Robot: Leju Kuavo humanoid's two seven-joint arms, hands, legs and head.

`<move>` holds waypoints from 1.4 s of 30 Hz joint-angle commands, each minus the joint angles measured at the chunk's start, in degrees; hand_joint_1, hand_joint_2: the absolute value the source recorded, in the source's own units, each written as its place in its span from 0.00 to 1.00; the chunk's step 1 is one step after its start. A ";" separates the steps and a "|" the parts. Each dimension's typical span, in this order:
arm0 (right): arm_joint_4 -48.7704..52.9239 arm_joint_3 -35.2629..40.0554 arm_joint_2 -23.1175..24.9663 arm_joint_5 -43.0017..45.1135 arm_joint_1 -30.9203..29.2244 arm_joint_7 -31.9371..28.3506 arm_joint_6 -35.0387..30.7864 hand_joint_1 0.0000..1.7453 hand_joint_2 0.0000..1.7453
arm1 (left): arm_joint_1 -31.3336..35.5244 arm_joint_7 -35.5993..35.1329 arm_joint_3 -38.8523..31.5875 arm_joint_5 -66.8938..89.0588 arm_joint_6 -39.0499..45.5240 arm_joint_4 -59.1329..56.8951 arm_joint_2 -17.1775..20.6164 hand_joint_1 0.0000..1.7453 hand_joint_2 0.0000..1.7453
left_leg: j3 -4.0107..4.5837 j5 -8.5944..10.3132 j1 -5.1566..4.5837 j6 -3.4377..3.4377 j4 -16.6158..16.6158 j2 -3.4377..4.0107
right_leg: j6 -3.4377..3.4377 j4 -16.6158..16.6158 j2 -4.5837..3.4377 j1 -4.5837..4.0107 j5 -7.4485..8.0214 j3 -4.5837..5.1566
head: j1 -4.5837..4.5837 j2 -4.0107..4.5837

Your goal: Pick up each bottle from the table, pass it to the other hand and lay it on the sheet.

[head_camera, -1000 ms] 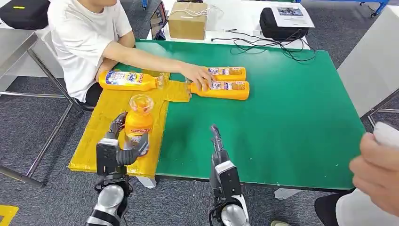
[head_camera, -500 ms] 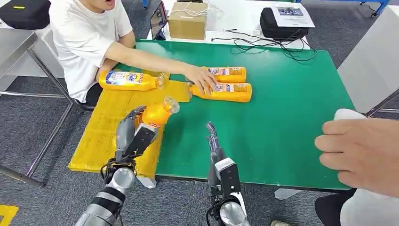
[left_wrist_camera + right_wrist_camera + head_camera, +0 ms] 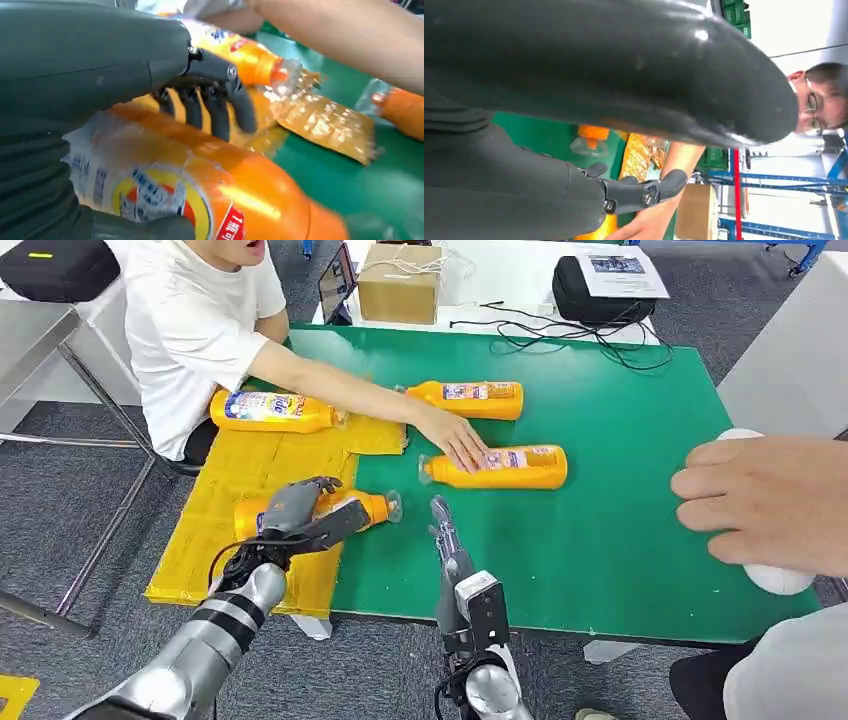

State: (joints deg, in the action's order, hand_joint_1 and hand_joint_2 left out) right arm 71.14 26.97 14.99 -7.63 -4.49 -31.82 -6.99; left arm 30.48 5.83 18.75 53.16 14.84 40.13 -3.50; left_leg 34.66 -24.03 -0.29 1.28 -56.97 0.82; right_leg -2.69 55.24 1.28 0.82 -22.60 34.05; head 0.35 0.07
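- Left hand (image 3: pixel 300 508): fingers (image 3: pixel 220 107) wrapped over an orange bottle (image 3: pixel 345 508), gripping it. The bottle lies on its side on the near part of the yellow sheet (image 3: pixel 215 530), clear cap pointing right over the sheet's right edge.
- Right hand (image 3: pixel 447 540): near the table's near edge, right of the held bottle, fingers extended, holding nothing.
- Second bottle (image 3: pixel 270 412): already lying on the far part of the sheet.
- Third bottle (image 3: pixel 505 467): on its side on the green table (image 3: pixel 620 510), mid-table, a person's hand (image 3: pixel 455 438) resting on its neck end.
- Fourth bottle (image 3: pixel 470 398): on its side on the table, beyond the third.
- Another person's hand (image 3: pixel 770 505): at the right edge, over a white object.
- Step in hand, as judged: laying-down of the held bottle, practically complete.
- Next move, as judged: the left hand should loosen and lift clear without rolling the bottle off the sheet; then the right hand reaches for the third bottle once the person's hand is away.
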 commanded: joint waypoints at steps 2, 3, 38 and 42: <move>-4.59 -0.78 0.17 0.88 -2.98 0.10 0.94 0.00 0.00 | 9.02 -1.50 4.31 4.05 0.82 -12.38 0.32 0.51 1.00 | -0.16 -0.06 0.09 -0.09 -0.01 -0.02 | 0.10 -0.02 -0.10 -0.07 -0.03 -0.18 | 0.00 0.00; -4.88 -0.56 0.25 0.99 -2.99 0.06 1.10 0.00 0.00 | 8.93 -0.91 4.19 4.18 1.12 -12.35 -0.25 0.40 1.00 | -0.10 -0.03 0.06 -0.07 0.00 -0.04 | 0.07 -0.01 -0.06 -0.05 -0.02 -0.11 | 0.00 0.00; -8.43 2.50 -1.41 5.10 -4.90 -2.94 0.67 0.00 0.00 | -1.46 10.21 3.68 4.96 23.28 12.45 -6.20 0.00 1.00 | -0.05 -0.04 0.03 -0.06 0.02 0.00 | 0.05 -0.05 -0.07 -0.02 -0.01 -0.06 | 0.00 0.00; -8.29 1.92 -1.39 5.01 -4.23 -3.28 -1.24 0.00 0.00 | -6.11 19.86 0.59 -20.71 14.70 20.92 -8.82 0.00 1.00 | -0.13 -0.09 0.06 -0.09 0.00 -0.03 | 0.08 -0.04 -0.09 -0.05 -0.06 -0.15 | 0.00 0.00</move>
State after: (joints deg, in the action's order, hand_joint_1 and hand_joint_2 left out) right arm 65.59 28.04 15.45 -2.82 -7.36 -34.69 -6.14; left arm 28.14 16.02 23.19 58.12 38.75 52.19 -9.97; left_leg 34.70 -24.05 -0.30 1.28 -56.97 0.82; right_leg -2.69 55.23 1.28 0.82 -22.61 34.08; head 0.35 0.07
